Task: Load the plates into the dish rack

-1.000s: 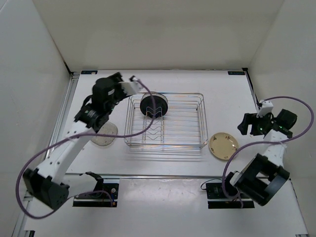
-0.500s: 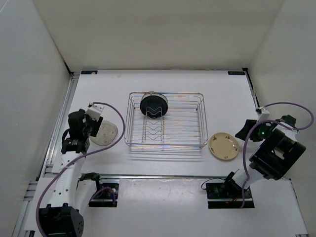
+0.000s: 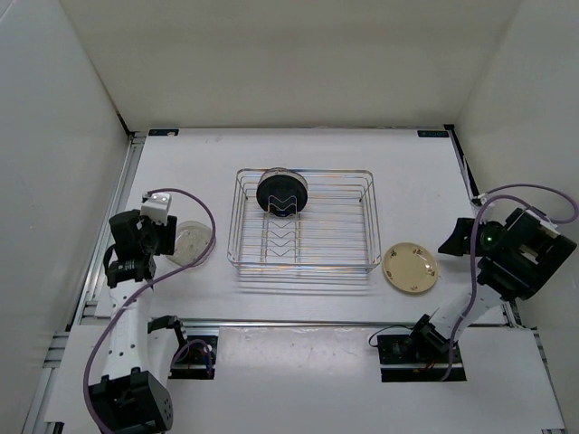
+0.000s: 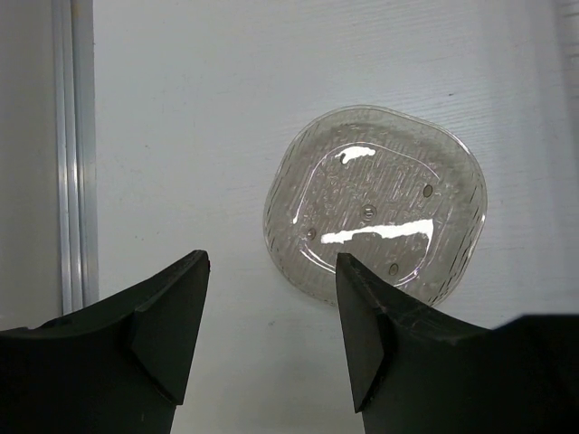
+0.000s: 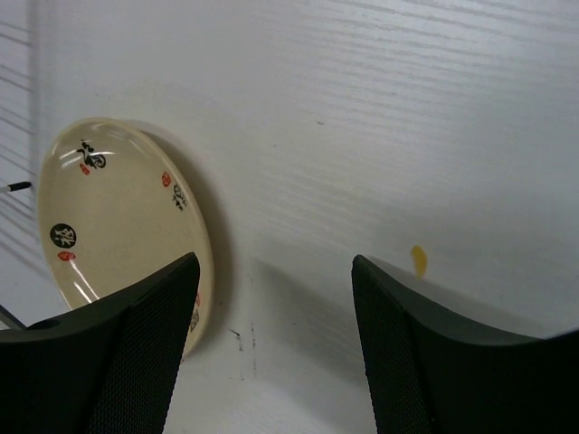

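Dish rack [image 3: 303,221] sits mid-surface, with one black plate [image 3: 282,193] standing upright in the dividers at its far end. The clear glass plate [image 4: 375,217] lies flat near the left edge. The left gripper [image 4: 271,260] is poised just short of it, jaws parted and holding nothing. The cream plate [image 5: 122,226] lies flat toward the right edge, beside the rack's near corner. The right gripper [image 5: 274,259] is beside that plate – jaws apart, empty.

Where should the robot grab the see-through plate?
Probably its raised near rim, from above. The clear plate lies flat on the table, so only the rim offers a pinch; the open left tool hangs at that edge.
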